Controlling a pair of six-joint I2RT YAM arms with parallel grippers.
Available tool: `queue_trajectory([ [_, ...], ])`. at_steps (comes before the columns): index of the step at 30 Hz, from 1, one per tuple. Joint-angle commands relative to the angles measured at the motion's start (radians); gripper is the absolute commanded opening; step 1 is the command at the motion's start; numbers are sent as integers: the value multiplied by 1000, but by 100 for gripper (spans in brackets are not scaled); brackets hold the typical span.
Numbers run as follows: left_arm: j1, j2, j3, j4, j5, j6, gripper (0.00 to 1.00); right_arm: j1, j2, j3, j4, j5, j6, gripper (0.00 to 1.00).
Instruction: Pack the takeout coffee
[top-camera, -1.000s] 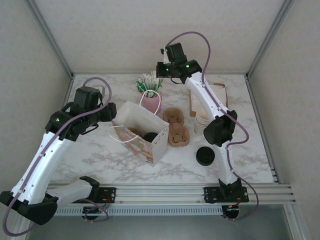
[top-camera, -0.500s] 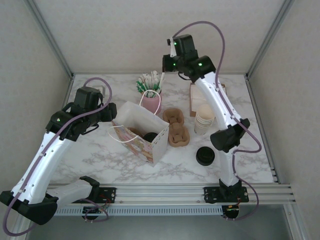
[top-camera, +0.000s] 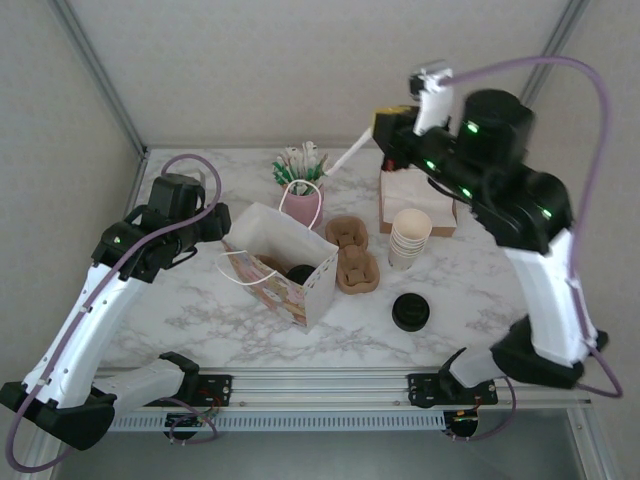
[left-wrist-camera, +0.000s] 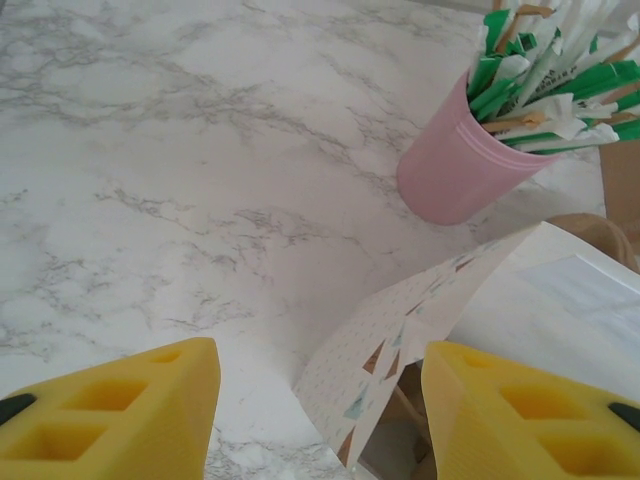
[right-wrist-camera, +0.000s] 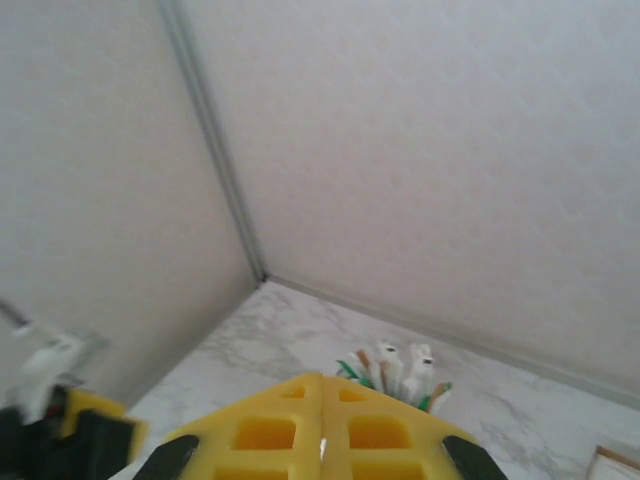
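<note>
Black from above, the takeout coffee (top-camera: 300, 272), a small cream paper cup under a round black plastic lid, looks to be standing inside the white paper bag (top-camera: 285, 245) with a patterned side, though only its dark top shows through the open mouth. The left end effector (left-wrist-camera: 315, 352) is by far the nearer: it hangs half open at the bag's far left corner, one yellow finger on each side of the rim and clamping nothing. The right end effector (top-camera: 388, 125) is raised high over the far side of the marble worktop (top-camera: 480, 290), pinched tight on a thin white wrapped stick (top-camera: 348, 158). That stick's long axis slants down and to the left, towards the pink cup of sticks (top-camera: 303, 205). From this end effector the bag mouth lies lower, to the left and nearer the arm bases. The air above the mouth is free, so a descent from overhead seems best. The pink cup stands just behind the bag and the brown pulp cup carriers (top-camera: 357, 268) just to its right. The stack of cream paper cups (top-camera: 408, 238) and the low black lids (top-camera: 410, 312) sit further right, off the likely path
</note>
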Motion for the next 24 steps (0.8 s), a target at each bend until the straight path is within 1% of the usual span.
queue_trajectory([
  [1,-3,-18,-15,15,-51,-42,56,80,-58,-98,54,-40,-16,0],
  [6,-3,-31,-28,16,-53,-68,56,238,-94,-200,115,-70,-17,0],
  [9,-2,-45,-39,21,-51,-79,56,295,-68,-258,149,-34,-37,0],
  [11,-2,-52,-42,23,-48,-78,56,309,-42,-287,170,11,-45,0],
  [12,-2,-55,-41,21,-47,-78,56,311,-25,-303,189,14,-43,0],
  [15,-3,-61,-39,15,-43,-77,56,311,30,-347,240,-7,-30,0],
  [18,-3,-70,-42,15,-49,-74,56,311,97,-367,254,-33,-11,0],
  [19,-2,-72,-43,15,-49,-74,56,310,119,-377,258,-20,-12,3],
  [20,-2,-73,-45,15,-48,-72,56,311,137,-382,258,7,-12,15],
  [21,-3,-74,-47,16,-49,-71,56,311,157,-381,251,28,-20,35],
  [22,-3,-75,-51,16,-49,-69,56,309,173,-370,239,53,-26,45],
  [24,-2,-75,-51,14,-52,-66,56,310,199,-326,208,95,-36,47],
])
